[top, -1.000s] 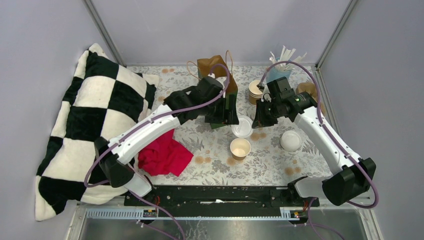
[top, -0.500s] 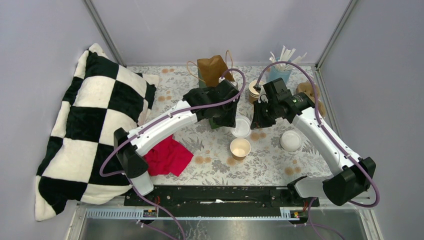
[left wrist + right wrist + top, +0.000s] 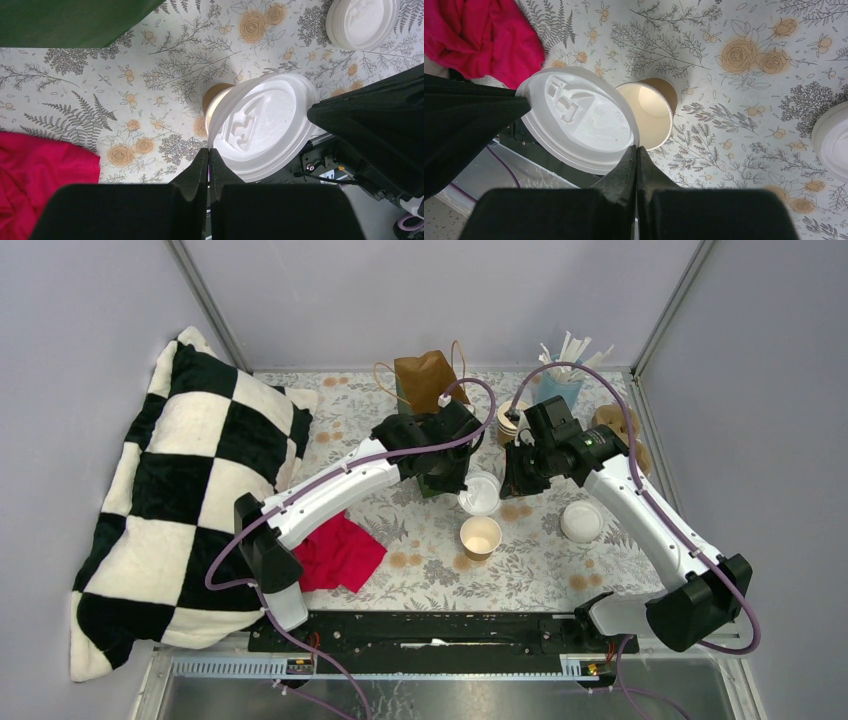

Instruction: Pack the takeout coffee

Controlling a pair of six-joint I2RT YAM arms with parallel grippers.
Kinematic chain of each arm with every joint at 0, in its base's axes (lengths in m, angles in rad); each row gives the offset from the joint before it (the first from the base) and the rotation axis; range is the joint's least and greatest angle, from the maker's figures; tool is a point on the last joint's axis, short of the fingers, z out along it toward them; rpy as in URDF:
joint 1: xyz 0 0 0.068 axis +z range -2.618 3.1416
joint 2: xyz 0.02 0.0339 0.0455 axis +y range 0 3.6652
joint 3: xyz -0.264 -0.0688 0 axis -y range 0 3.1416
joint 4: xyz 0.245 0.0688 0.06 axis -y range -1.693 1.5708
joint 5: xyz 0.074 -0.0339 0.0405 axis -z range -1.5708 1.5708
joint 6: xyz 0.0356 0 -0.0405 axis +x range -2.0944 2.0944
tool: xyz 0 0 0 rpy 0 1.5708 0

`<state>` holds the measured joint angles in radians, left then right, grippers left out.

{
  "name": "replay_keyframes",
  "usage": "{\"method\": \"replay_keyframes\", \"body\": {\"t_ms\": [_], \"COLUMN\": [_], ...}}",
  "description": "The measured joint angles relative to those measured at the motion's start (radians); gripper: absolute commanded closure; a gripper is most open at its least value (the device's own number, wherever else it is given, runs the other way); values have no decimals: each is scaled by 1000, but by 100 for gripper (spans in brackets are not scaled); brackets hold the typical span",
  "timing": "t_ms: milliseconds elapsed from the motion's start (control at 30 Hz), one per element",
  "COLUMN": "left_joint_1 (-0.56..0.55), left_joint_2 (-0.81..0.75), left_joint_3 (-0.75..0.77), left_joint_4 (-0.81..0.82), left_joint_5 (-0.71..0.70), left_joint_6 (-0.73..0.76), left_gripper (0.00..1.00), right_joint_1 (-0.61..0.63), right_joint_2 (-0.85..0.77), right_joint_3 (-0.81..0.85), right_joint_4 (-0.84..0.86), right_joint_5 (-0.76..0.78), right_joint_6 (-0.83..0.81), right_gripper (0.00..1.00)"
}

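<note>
Lid (image 3: 481,493), pinched at opposite rims by left gripper (image 3: 208,151) and right gripper (image 3: 636,149), hangs over the middle of the table (image 3: 425,530) near the open cup (image 3: 480,536), and looks to need levelling over the mouth before pressing.

A lid (image 3: 481,493) hangs above the counter (image 3: 540,570), just behind the open cup (image 3: 481,537). A second lid (image 3: 582,521) lies toward the right edge, the bag (image 3: 428,380) at the far edge.

We see a black-and-white checkered pillow (image 3: 170,490) propped against the left wall, its inner edge resting on the floral-patterned desk (image 3: 520,570). A crumpled red cloth (image 3: 335,552) lies on the desk just beside the pillow. Near the far right corner stands a blue cup (image 3: 560,388) holding white sticks (image 3: 568,348).
</note>
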<state>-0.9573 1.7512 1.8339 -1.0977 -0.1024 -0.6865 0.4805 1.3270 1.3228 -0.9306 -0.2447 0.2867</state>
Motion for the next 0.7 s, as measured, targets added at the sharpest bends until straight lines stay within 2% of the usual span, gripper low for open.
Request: {"method": "replay_keyframes", "body": {"t_ms": [67,100,133,167,200,267,300,400,567,700], "left_joint_1": [0,0,0,0,1,8,13,46,186,332], "left_joint_2": [0,1,1,1,1,0,0,-35,-241,-458], "left_joint_3": [5,7,12,16,18,18,17,-37,-273,-493], "left_joint_4": [-8,-9,-13,-14,-14,-13,-9,46,219,478], "left_joint_5": [-7,-9,-11,-11,-11,-5,4,53,242,441], "left_joint_6": [2,3,3,3,2,1,0,-3,-35,-115], "left_gripper": [100,100,100,100,100,100,100,100,100,100], "right_joint_1": [3,5,6,6,6,7,8,10,10,10], "right_joint_2": [0,0,0,0,0,0,0,-9,-63,-142], "right_joint_3": [2,4,6,10,14,27,37,70,168,287], "right_joint_4": [0,-1,-1,-2,-3,-3,-4,-4,-3,54], "right_joint_5": [0,0,0,1,2,0,2,8,15,-19], "right_joint_6": [0,0,0,1,2,10,8,11,19,34], "right_gripper": [100,97,89,72,59,41,34,21,3,0]}}
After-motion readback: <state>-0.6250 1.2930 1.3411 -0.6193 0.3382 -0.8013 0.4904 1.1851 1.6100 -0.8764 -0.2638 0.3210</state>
